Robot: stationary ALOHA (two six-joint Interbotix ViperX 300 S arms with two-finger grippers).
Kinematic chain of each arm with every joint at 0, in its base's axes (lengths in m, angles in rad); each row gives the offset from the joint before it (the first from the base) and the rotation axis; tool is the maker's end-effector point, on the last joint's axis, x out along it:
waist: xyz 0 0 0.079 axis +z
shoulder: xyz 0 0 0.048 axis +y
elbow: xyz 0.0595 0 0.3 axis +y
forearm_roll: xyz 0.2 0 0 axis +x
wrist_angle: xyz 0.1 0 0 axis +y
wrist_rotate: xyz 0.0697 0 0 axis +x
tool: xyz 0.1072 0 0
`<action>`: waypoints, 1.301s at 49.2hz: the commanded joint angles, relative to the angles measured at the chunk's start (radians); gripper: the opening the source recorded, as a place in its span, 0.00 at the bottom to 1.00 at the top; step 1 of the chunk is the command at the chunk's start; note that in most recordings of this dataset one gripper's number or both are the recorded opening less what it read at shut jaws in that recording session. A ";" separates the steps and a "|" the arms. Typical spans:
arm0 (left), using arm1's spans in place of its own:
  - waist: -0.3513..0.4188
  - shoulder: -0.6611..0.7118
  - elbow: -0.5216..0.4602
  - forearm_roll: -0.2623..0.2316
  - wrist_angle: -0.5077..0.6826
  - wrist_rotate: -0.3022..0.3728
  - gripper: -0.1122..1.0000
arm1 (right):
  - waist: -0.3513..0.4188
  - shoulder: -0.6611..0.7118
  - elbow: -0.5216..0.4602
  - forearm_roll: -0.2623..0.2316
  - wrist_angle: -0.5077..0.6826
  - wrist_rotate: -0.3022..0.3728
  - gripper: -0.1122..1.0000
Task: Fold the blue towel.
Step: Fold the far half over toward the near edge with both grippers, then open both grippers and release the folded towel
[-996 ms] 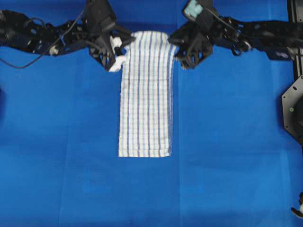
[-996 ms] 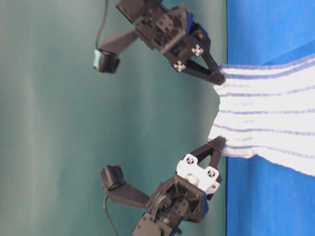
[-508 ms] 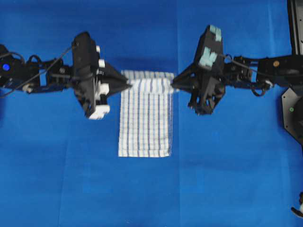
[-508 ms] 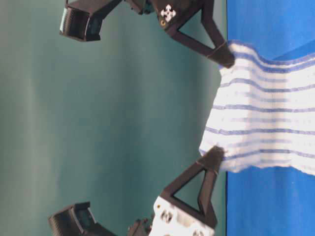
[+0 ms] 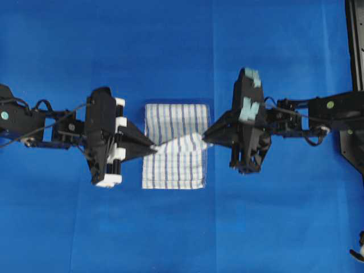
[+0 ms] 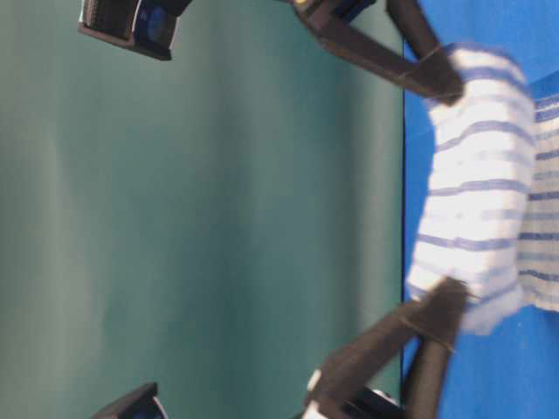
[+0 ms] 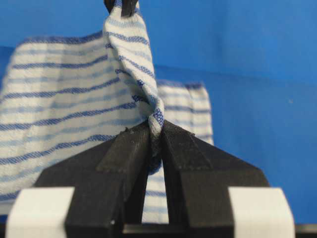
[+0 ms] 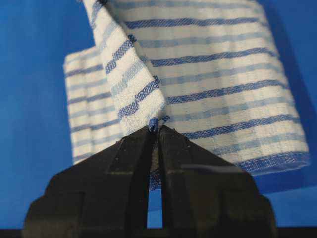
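Clamping blue-striped white towel [image 5: 175,147] edge: left fingers [image 5: 149,147], right fingers [image 5: 208,137]; arms cropped table-level.

We see a counter under a plain solid-blue cloth covering [image 5: 170,51] that fills nearly the whole overhead view. Faint straight crease lines cross this covering, one running top to bottom left of the middle and another right of it. At the right edge of the overhead view a black metal frame [image 5: 354,45] runs down the side, with a black bracket plate [image 5: 352,145] pierced by small holes just below it. In the table-level view, which is turned on its side, a smooth dull-green backdrop wall [image 6: 201,227] stands behind the blue covering.
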 commanded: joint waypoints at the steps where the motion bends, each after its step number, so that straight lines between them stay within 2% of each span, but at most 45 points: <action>1: -0.020 0.003 -0.012 -0.002 -0.014 -0.002 0.15 | 0.018 0.011 -0.021 0.005 -0.018 -0.002 0.15; 15: -0.037 0.092 -0.012 -0.003 -0.041 -0.005 0.15 | 0.046 0.091 -0.035 0.034 -0.064 -0.002 0.15; 26: -0.038 0.140 -0.008 -0.003 -0.067 -0.005 0.15 | 0.066 0.138 -0.046 0.077 -0.094 -0.002 0.15; 46: -0.048 0.140 -0.009 -0.005 -0.067 -0.005 0.18 | 0.097 0.163 -0.064 0.087 -0.095 -0.002 0.15; 51: -0.052 0.138 -0.009 -0.005 -0.067 -0.005 0.30 | 0.103 0.163 -0.064 0.087 -0.091 -0.002 0.15; 56: -0.054 0.137 -0.003 -0.003 -0.067 -0.005 0.53 | 0.109 0.161 -0.064 0.087 -0.091 -0.002 0.18; 60: -0.054 0.132 -0.002 -0.003 -0.063 -0.003 0.69 | 0.112 0.163 -0.066 0.087 -0.091 -0.002 0.33; 64: -0.054 0.120 0.003 -0.003 -0.057 0.003 0.72 | 0.115 0.161 -0.067 0.089 -0.091 -0.002 0.55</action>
